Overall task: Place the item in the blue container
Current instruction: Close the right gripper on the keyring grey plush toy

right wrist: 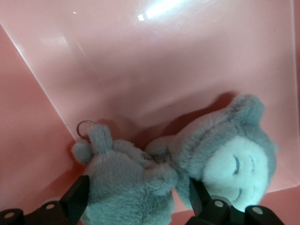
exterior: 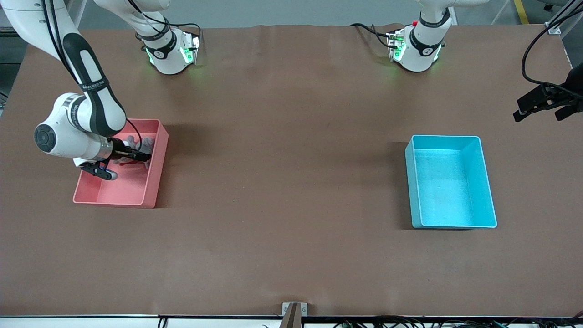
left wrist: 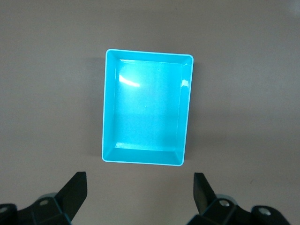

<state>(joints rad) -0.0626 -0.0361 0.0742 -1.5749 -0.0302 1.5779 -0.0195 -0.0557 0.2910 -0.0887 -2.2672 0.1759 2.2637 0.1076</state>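
Observation:
The item is a grey plush bear (right wrist: 187, 154) with a pale face and a metal key ring, lying in the pink bin (exterior: 155, 182) at the right arm's end of the table. My right gripper (right wrist: 138, 183) is down in that bin, open, with one finger on each side of the bear's body. In the front view the right gripper (exterior: 142, 157) hides most of the bear (exterior: 146, 145). The blue container (exterior: 412, 182) stands empty toward the left arm's end. My left gripper (exterior: 539, 116) hangs open and holds nothing, high over the table beside the blue container (left wrist: 108, 103). The left gripper (left wrist: 140, 180) looks straight down at the container.
Brown cloth covers the whole table (exterior: 282, 159). The pink bin's walls (right wrist: 28, 140) close in around the right gripper. A wide bare stretch of cloth lies between the two bins. A small metal bracket (exterior: 294, 310) sits at the table edge nearest the front camera.

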